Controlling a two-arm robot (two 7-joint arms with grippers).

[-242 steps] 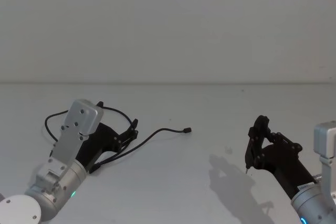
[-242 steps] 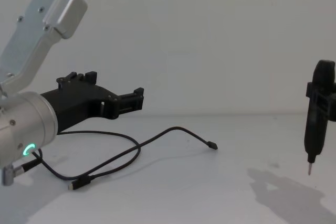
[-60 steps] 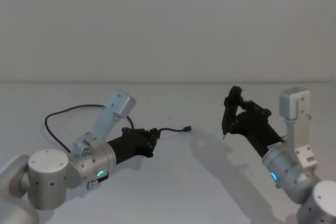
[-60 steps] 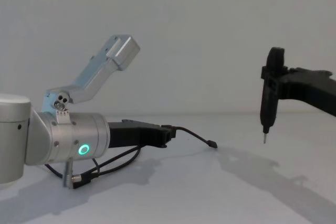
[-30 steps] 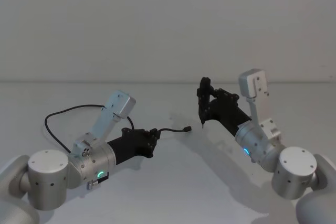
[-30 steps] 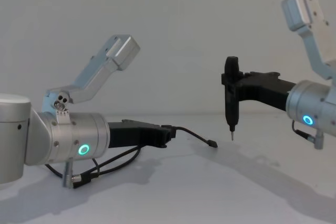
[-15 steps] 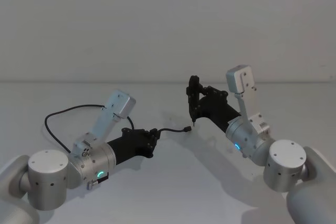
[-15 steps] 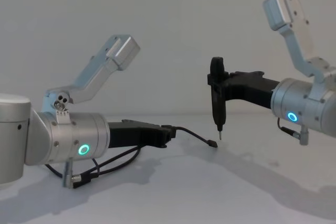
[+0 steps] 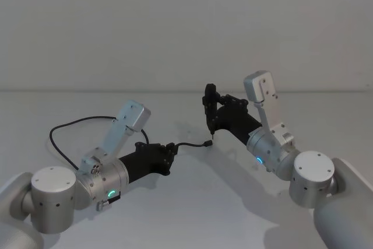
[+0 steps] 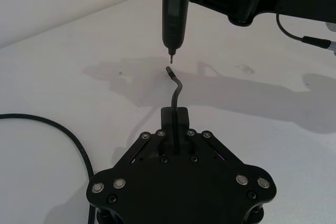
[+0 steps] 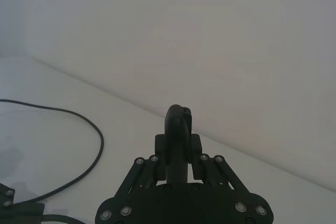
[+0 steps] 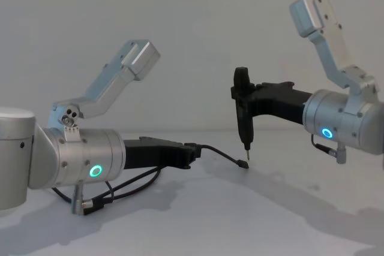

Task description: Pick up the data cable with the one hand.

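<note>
The data cable (image 9: 65, 125) is a thin black cord looping over the white table at the left. My left gripper (image 9: 169, 148) is shut on it close to one end. From the gripper (image 10: 175, 115) a short length of cable (image 10: 177, 88) sticks out, ending in a small plug (image 12: 242, 164) just above the table. My right gripper (image 9: 212, 108) is shut on a short black stub with a metal tip (image 12: 242, 121), held upright. Its tip hangs just above the cable's plug, almost touching. The right wrist view shows the gripper (image 11: 178, 148) clamped on the stub (image 11: 178, 121).
The white tabletop (image 9: 192, 202) stretches to a plain white wall behind. Slack cable and its other plug (image 12: 90, 207) lie under my left forearm. The near middle and right of the table are bare.
My right arm has swung left with the stub, bringing its tip from the table's right side to just over the cable's plug. The left arm has moved right and shut its gripper on the cable, and the cable has stayed nearly still.
</note>
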